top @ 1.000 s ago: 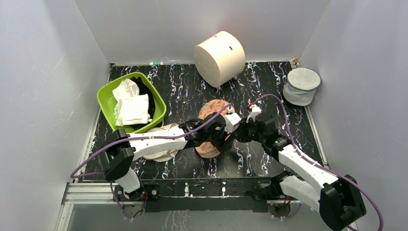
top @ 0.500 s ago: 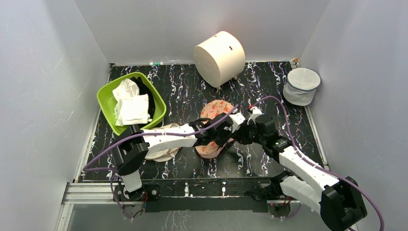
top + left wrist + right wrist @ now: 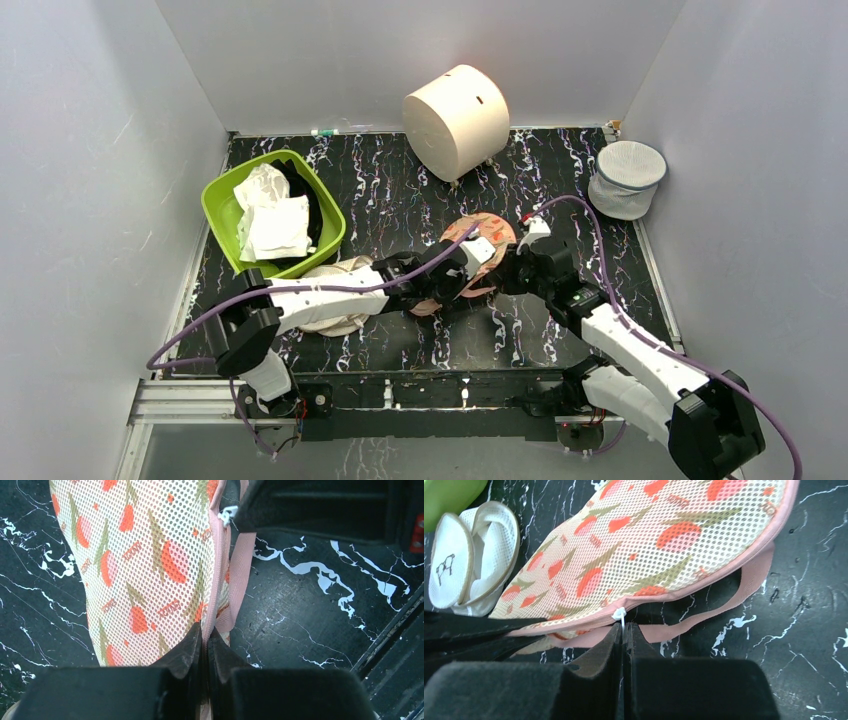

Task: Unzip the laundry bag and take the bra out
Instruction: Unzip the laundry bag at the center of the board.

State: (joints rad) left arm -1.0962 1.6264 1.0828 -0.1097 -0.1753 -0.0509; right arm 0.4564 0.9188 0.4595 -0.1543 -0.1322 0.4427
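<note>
The laundry bag [image 3: 478, 240], peach mesh with an orange-red floral print, stands tilted on its edge at mid-table between both grippers. My left gripper [image 3: 205, 631] is shut on the bag's pink zipper rim [image 3: 218, 570], at the near-left end of the bag [image 3: 145, 565]. My right gripper [image 3: 624, 626] is shut on the white zipper pull cord [image 3: 620, 615] under the rim of the bag [image 3: 659, 535]. A pink strap [image 3: 729, 602] hangs loose below it. In the top view the left gripper [image 3: 452, 277] and the right gripper [image 3: 500, 270] sit close together. The bra is hidden.
A green bin [image 3: 222, 195] holding white cloths stands at the left. White mesh things with beige rims [image 3: 335, 305] lie beneath the left arm and also show in the right wrist view. A cream cylinder [image 3: 455, 120] lies at the back, and a small white mesh basket [image 3: 625, 178] sits at the far right.
The left gripper has closed on the bag's zipper rim. The bag has shifted right and tipped up on its edge. The right gripper stayed shut on the pull cord.
</note>
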